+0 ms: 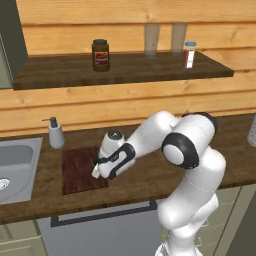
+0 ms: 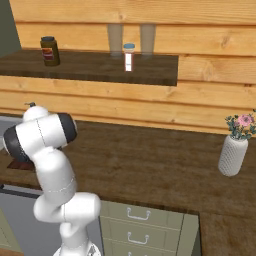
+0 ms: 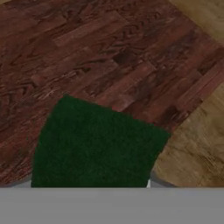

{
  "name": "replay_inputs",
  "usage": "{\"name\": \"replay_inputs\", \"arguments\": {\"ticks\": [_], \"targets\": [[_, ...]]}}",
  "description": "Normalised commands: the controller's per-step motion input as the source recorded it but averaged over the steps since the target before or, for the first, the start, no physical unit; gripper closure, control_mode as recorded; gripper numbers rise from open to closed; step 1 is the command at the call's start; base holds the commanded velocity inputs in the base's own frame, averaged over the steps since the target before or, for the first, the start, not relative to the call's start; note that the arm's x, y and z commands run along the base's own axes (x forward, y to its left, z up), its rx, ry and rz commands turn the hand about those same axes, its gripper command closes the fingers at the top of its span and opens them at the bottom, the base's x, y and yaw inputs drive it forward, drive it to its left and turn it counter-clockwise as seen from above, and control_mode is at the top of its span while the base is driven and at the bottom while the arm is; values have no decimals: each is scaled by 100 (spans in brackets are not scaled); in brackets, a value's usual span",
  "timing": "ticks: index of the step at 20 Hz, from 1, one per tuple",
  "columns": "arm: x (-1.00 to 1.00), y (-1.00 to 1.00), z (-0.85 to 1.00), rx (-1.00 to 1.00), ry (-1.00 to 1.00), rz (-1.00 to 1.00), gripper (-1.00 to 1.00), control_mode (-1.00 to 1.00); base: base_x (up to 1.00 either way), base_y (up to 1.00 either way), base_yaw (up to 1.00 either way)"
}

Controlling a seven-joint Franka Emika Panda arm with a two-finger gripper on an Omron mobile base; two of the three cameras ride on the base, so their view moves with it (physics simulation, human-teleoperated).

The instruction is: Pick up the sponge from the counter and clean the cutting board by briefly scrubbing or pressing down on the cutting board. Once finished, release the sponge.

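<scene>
Wood-panelled walls back a long brown counter (image 1: 145, 182), with a grey sink (image 1: 17, 167) set in at the left edge of the left base view and a soap dispenser (image 1: 55, 133) standing just beside it. Right of the sink, in the middle left of that frame, the cutting board (image 1: 75, 172) lies flat on the worktop, and the gripper (image 1: 96, 170) hangs over its right edge at the end of the bent white arm. Above, on the dark shelf (image 1: 125, 70), stand a jar (image 1: 100, 55) and, further right, a small shaker (image 1: 189, 54); a vase of flowers (image 2: 234, 150) sits at the right edge of the right base view. In the hand view the sponge (image 3: 94, 146) fills the lower middle, its dark green face lying over the board's grain near the board's corner, with bare counter at the right. The jaws look clenched on the sponge, though the fingertips themselves are hidden. By my reading the pickup is done and the sponge is at the board; any further scrubbing and the release remain.
</scene>
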Motion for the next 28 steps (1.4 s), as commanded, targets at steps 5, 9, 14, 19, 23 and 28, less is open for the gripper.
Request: {"name": "replay_inputs", "arguments": {"ticks": [5,9,14,19,23,28], "targets": [[80,0,1,-11,2,-2,100,-100,0,0,0],[95,0,0,-1,5,0,100,-100,0,0,0],[27,-17,-5,1,-1,0,100,-100,0,0,0],[-23,-58,1,0,-7,-2,100,-100,0,0,0],[-54,-84,4,1,-4,-1,100,-100,0,0,0],[-1,-67,3,3,0,0,100,-100,0,0,0]]}}
